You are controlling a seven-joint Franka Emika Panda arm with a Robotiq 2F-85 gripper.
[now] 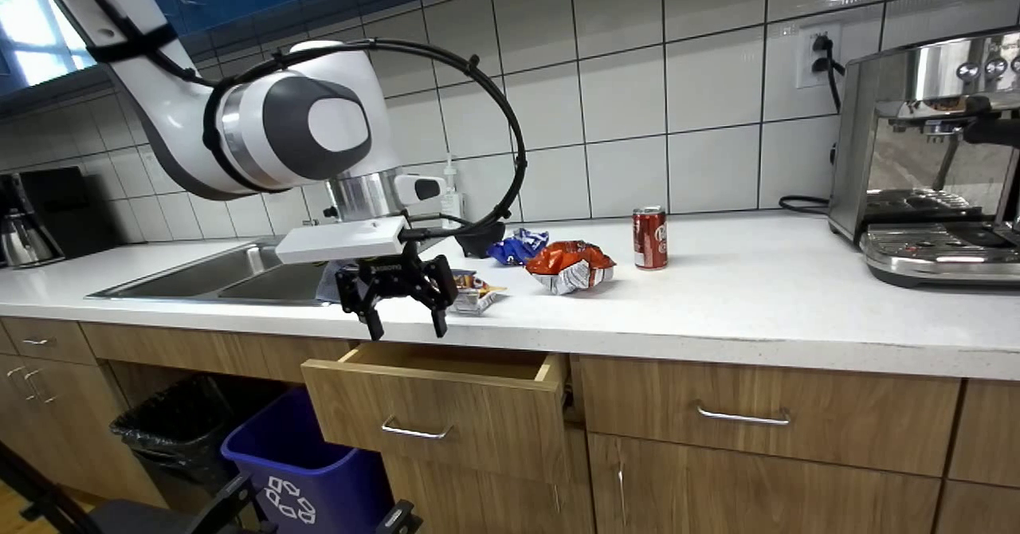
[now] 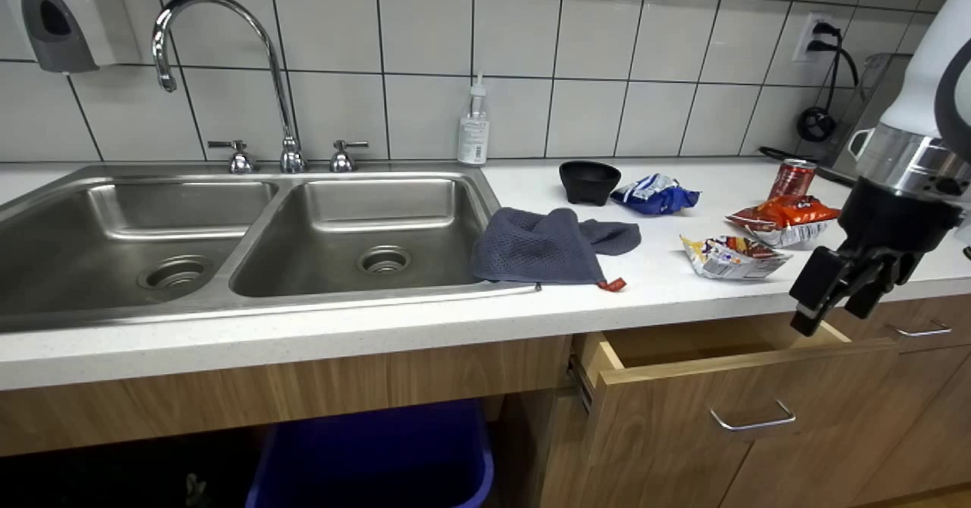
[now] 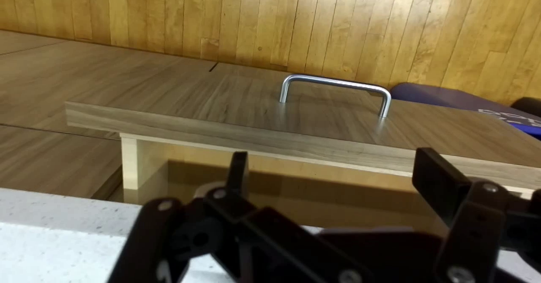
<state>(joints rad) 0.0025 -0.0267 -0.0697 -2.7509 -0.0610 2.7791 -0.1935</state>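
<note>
My gripper [image 1: 408, 331] is open, with nothing between its fingers. It hangs pointing down at the counter's front edge, over the pulled-out wooden drawer [image 1: 446, 414]. In an exterior view the gripper [image 2: 834, 315] shows by the drawer's [image 2: 683, 402] right part. In the wrist view the fingers [image 3: 331, 156] stand apart over the drawer's front panel [image 3: 236, 126] and wooden inside. A pale rounded shape behind the left finger is unclear. The drawer's metal handle [image 3: 338, 81] lies beyond the fingers. A small yellow and silver snack bag [image 2: 732, 259] lies on the counter near the gripper.
On the counter are an orange bag [image 1: 570, 265], a blue bag [image 1: 518, 247], a red can [image 1: 650, 239], a black bowl [image 2: 589, 182] and a grey cloth [image 2: 535, 246] beside the sink [image 2: 258, 273]. A coffee machine [image 1: 940, 159] stands right. A blue bin [image 1: 311, 470] stands below.
</note>
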